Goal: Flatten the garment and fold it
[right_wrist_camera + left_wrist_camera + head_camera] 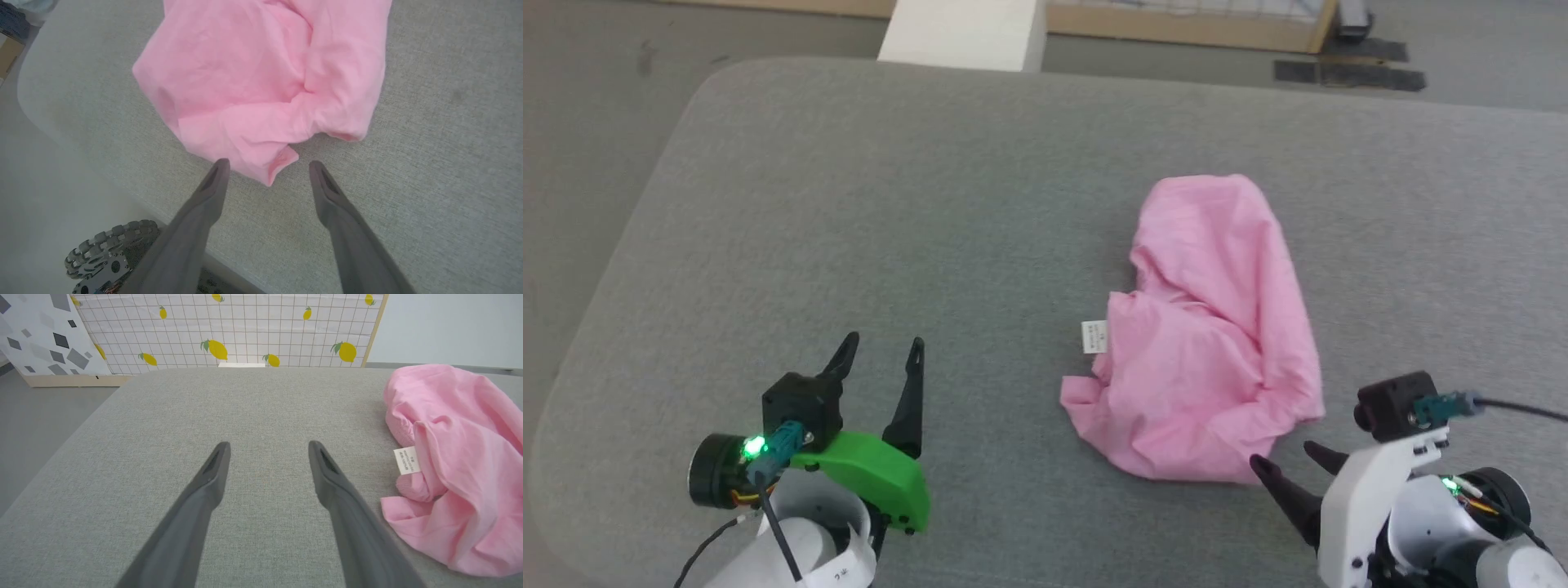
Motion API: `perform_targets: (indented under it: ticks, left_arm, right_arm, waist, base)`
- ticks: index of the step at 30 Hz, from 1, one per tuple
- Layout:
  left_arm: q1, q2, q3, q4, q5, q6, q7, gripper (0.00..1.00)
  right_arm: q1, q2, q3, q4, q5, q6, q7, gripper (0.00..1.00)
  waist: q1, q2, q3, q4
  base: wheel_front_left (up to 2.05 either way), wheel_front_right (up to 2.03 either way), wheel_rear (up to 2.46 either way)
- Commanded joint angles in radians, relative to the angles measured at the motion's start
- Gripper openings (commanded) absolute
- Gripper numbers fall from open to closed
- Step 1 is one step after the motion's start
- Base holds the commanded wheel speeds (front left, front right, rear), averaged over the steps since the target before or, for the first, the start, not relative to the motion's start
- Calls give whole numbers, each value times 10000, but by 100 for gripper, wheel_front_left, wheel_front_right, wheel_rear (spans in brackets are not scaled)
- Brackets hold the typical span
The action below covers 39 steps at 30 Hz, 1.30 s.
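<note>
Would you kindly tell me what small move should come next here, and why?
Probably ease the right claw forward to pinch the near corner of the garment: the cloth lies crumpled, the claw stands open and empty, and that corner sits just ahead of its fingertips.

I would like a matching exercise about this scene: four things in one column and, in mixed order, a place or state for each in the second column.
Column one:
1. garment
2. label
3. left gripper
4. right gripper

Column two:
a. open, over the bare grey surface, apart from the garment
b. pink, crumpled in a heap, not flattened
c. open, fingertips at the garment's near corner
d. white, at the garment's left edge

Pairs: 1-b; 2-d; 3-a; 4-c.
</note>
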<state>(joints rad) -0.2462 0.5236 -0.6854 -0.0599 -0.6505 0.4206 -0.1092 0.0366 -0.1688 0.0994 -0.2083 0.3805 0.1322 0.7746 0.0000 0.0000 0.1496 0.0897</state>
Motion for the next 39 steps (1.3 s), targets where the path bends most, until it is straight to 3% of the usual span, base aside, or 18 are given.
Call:
perform_targets:
  ticks: [1,8,9,10,11,16,21,23,28,32,35,36,38,39]
  left_arm:
    - [-212,-87,-8,64,99,-33,-104,100]
    - [-469,-337,-114,339,164,-145,-298,100]
    - [-491,-360,-118,375,165,-150,-316,100]
    - [-508,-385,-125,416,164,-158,-339,100]
    - [-515,-399,-128,447,162,-162,-355,100]
    - [-402,-432,-102,647,61,-135,-418,100]
    - [-245,-388,-116,741,-71,-166,-366,100]
    - [-220,-370,-136,751,-112,-192,-322,100]
    - [-306,-434,-238,708,-162,-268,-189,100]
    - [-481,-559,-340,674,-129,-301,-119,100]
    - [-512,-637,-375,661,-125,-293,-146,100]
    - [-509,-647,-381,675,-124,-290,-164,100]
    - [-508,-657,-390,696,-124,-295,-193,100]
    - [-517,-658,-405,707,-119,-306,-198,100]
  right_arm:
    - [-268,205,-147,99,-55,-15,252,100]
    - [-1031,754,-711,776,-551,-15,613,100]
    - [-1068,781,-767,848,-596,-15,574,62]
    - [-1106,811,-841,917,-676,-15,499,15]
    - [-1127,820,-860,943,-755,-15,414,0]
    - [-1049,833,-1295,774,-1007,-15,-189,0]
    - [-821,163,-1249,29,-861,-15,-203,0]
    - [-789,-382,-1213,-344,-610,-15,94,0]
    - [-1066,-2686,-1134,-614,-150,-15,829,0]
    - [-1483,-4598,-719,81,-127,-15,662,0]
    - [-1820,-5213,-454,905,-120,-15,213,0]
    - [-1960,-5283,-336,1222,-144,-15,30,5]
    - [-2200,-5239,-158,1879,-210,-15,-327,61]
    - [-2301,-5223,-29,2242,-291,-15,-515,100]
  waist:
    - [0,0,404,482]
    - [0,0,928,1194]
    - [0,0,956,1240]
    - [0,0,979,1283]
    - [0,0,989,1299]
    - [0,0,793,1106]
    - [0,0,345,547]
    - [0,0,159,311]
    - [0,0,-98,-27]
    - [0,0,8,44]
    - [0,0,151,176]
    - [0,0,209,220]
    - [0,0,311,303]
    - [0,0,359,351]
  base:
    - [0,0,0]
    - [0,0,0]
    - [0,0,0]
    - [0,0,0]
    - [0,0,0]
    - [0,0,0]
    - [0,0,0]
    - [0,0,0]
    - [0,0,0]
    - [0,0,0]
    - [0,0,0]
    - [0,0,0]
    - [0,0,0]
    - [0,0,0]
